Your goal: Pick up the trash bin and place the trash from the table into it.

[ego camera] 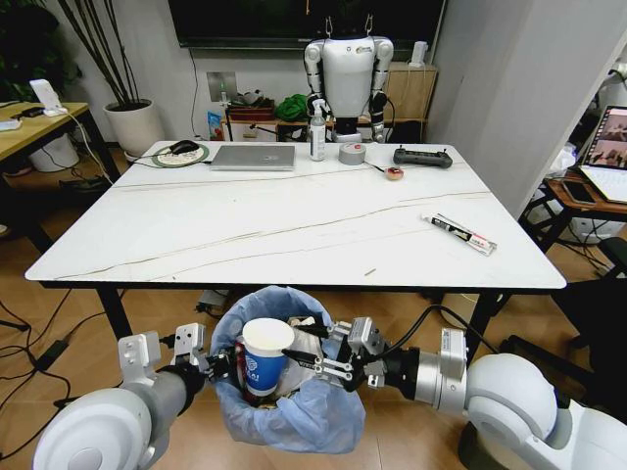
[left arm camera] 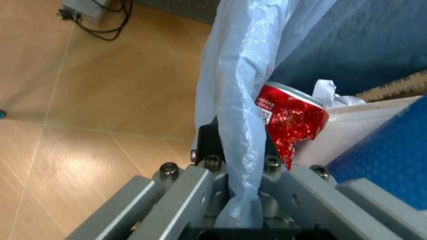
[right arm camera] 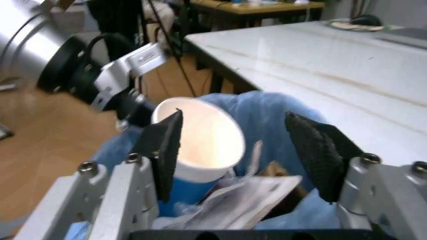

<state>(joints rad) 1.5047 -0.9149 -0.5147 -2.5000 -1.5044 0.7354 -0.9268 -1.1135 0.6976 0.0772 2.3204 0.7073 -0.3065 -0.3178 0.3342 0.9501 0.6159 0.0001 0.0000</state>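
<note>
The trash bin [ego camera: 294, 416], lined with a crinkled light-blue bag, hangs just in front of the table's [ego camera: 294, 230] near edge. My left gripper [ego camera: 209, 368] is shut on its left rim; in the left wrist view the left gripper [left arm camera: 240, 165] pinches the bag's rim [left arm camera: 233, 90]. Inside the bin a blue paper cup [ego camera: 265, 356] stands upright among a red crushed can [left arm camera: 290, 117], cardboard and white paper. My right gripper [ego camera: 328, 364] is open over the bin's right side, and the cup [right arm camera: 200, 142] sits just left of the right gripper's fingertips. A white strip-shaped wrapper [ego camera: 460, 234] lies on the table's right.
At the table's far edge are a silver laptop [ego camera: 254, 157], a grey tape roll [ego camera: 352, 153], a spray bottle [ego camera: 317, 132], a black controller [ego camera: 422, 157] and a small red item [ego camera: 394, 173]. Another robot [ego camera: 348, 73] stands behind. A wooden desk [ego camera: 29, 122] is at left, and chairs at right.
</note>
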